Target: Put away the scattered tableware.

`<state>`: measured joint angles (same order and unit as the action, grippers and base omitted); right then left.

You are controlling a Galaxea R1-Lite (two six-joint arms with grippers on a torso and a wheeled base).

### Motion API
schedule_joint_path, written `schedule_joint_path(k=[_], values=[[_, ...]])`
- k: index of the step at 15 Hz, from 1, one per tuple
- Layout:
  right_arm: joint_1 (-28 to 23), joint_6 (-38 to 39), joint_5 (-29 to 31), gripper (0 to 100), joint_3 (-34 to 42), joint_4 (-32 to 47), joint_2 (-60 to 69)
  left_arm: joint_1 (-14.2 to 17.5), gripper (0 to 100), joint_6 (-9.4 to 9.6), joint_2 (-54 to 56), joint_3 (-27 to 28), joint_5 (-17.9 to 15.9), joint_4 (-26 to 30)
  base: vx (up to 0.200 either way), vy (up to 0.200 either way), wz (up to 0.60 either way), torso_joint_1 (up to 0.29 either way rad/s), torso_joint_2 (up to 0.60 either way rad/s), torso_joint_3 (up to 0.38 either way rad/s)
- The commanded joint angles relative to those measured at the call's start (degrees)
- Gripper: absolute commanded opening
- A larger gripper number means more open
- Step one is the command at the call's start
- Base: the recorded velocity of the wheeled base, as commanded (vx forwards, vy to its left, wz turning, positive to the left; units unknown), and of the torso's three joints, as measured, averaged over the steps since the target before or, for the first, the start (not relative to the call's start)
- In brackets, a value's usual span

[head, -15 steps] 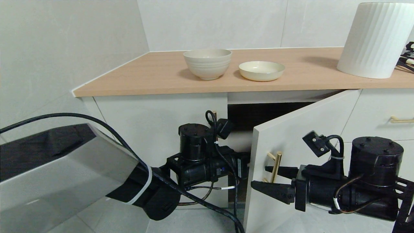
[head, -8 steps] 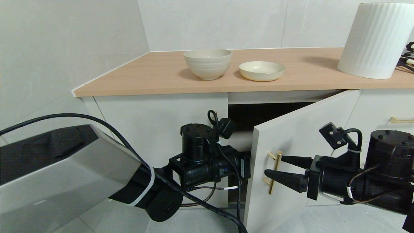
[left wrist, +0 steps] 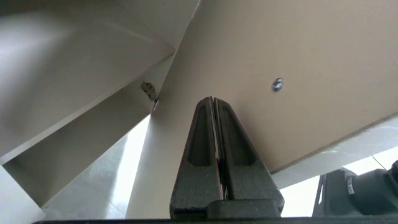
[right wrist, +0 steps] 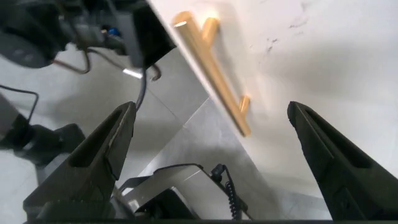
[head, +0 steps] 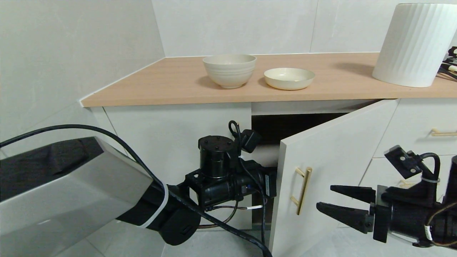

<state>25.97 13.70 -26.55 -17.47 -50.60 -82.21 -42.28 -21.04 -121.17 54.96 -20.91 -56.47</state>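
Observation:
A cream bowl (head: 229,70) and a shallow cream plate (head: 289,77) stand side by side on the wooden counter (head: 171,84). Below them a white cabinet door (head: 332,150) with a gold handle (head: 302,190) hangs partly open. My right gripper (head: 325,196) is open, level with the handle and a short way to its right, touching nothing. The right wrist view has the handle (right wrist: 214,74) ahead, between the spread fingers (right wrist: 118,143). My left gripper (left wrist: 213,99) is shut and empty, its tip against the door's inner face (left wrist: 298,62) in the cabinet opening.
A tall white ribbed container (head: 414,43) stands at the counter's right end. Drawers with a gold handle (head: 442,132) lie right of the door. A tiled wall (head: 71,53) closes the left side. The dark cabinet interior (head: 285,125) shows behind the door.
My right gripper has drawn back to the right, off the door handle it was straddling, staying open. The left arm and the door have barely moved.

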Motion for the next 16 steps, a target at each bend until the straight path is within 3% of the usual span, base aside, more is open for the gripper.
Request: schedule_joint_path(k=[1,8,13,16], values=[[0.0,0.0,-0.2,100,2.1,1.4,4.8,0.0,0,-0.05,0.7,-0.2,0.0,0.0,0.000,0.000,0.00,0.000,0.00,0.000],[0.0,0.0,-0.2,100,2.4,1.5,4.5,-0.8,0,-0.05,0.4,-0.4,0.0,0.1,0.000,0.000,0.00,0.000,0.00,0.000],[0.0,0.0,-0.2,100,2.7,1.5,4.6,-1.0,0,-0.05,-0.6,-0.2,0.0,0.1,-0.200,0.000,0.00,0.002,0.00,0.006],[0.0,0.0,-0.2,100,2.8,1.5,4.6,-1.3,0,-0.05,-2.4,0.9,0.0,0.2,0.000,0.000,0.00,0.000,0.00,0.000]])
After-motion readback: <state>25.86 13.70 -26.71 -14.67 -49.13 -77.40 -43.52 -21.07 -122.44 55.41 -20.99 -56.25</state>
